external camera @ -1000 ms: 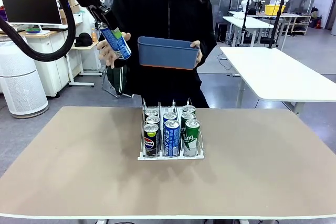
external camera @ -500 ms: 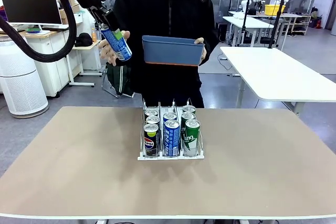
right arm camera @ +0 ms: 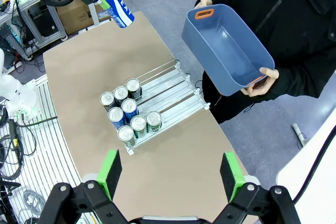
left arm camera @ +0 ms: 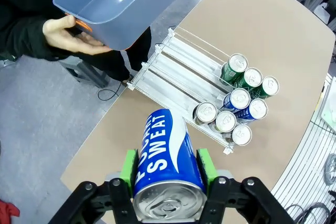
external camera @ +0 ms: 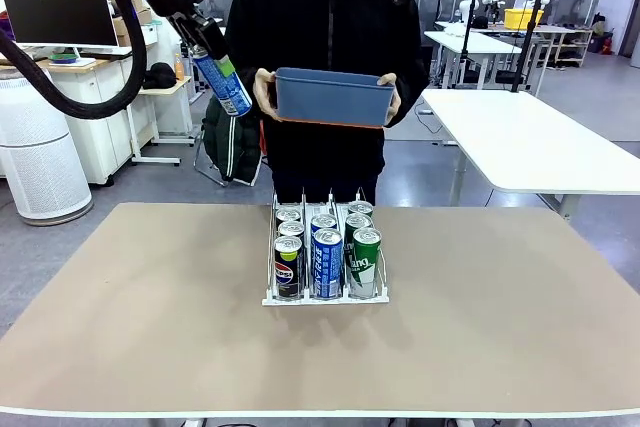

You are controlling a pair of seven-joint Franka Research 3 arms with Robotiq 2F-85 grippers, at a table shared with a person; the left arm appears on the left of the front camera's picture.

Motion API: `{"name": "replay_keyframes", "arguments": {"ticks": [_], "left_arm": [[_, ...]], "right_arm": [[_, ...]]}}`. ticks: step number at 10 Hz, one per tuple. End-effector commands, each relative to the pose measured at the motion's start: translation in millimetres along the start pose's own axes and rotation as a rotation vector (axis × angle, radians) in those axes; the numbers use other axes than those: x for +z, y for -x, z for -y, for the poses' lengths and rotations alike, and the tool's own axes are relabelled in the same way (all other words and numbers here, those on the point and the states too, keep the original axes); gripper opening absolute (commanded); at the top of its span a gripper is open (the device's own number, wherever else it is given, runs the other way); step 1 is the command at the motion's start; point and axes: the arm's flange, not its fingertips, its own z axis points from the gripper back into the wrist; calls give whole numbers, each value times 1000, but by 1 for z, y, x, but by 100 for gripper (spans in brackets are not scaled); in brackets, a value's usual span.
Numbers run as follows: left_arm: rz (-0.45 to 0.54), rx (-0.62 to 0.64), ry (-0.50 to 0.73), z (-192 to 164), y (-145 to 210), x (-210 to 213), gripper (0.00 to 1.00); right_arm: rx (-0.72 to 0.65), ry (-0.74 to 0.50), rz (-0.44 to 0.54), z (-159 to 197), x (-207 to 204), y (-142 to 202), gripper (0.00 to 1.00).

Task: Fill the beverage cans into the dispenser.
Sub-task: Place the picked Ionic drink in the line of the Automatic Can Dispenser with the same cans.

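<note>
Currently blue can (external camera: 222,82) with white lettering and silver top, tilted, pinched in left gripper (external camera: 207,60) fingers, raised high beyond tabletop (external camera: 150,317) far-left edge, dispenser (external camera: 325,257) mid-tabletop holding eight cans, right gripper (right arm camera: 170,174) fingers spread wide, above tabletop.

Grey floor (external camera: 420,162), white side tables (external camera: 530,137) at right, white cabinet w/ monitor (external camera: 60,15) at left.

I see bare table (external camera: 150,317) on three sides of the rack (external camera: 326,296). Cans (external camera: 327,262) fill its near end; its far lanes lie open. The person's tub (external camera: 333,97) hangs above, beyond its far end.
</note>
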Motion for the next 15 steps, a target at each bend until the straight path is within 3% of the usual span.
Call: {"name": "replay_keyframes", "arguments": {"ticks": [1, 3, 4, 7, 9, 10, 11, 15], "left_arm": [[-16, 55, -25, 36, -13, -5, 57], [-62, -134, 0, 96, -18, -11, 57], [-87, -315, 60, 124, -16, -13, 57], [-116, -642, 227, 192, -18, -33, 57], [-217, -843, 338, 212, -17, -45, 57], [-219, -805, 359, 213, -23, -49, 57], [-195, -759, 301, 225, -17, -48, 57], [-195, -759, 301, 225, -17, -48, 57]], "right_arm": [[-9, -4, 7, 0, 0, 0, 100], [-9, -4, 7, 0, 0, 0, 100], [-9, -4, 7, 0, 0, 0, 100], [-9, -4, 7, 0, 0, 0, 100], [-9, -4, 7, 0, 0, 0, 100], [-9, -4, 7, 0, 0, 0, 100], [-9, -4, 7, 0, 0, 0, 100], [-9, -4, 7, 0, 0, 0, 100]]}}
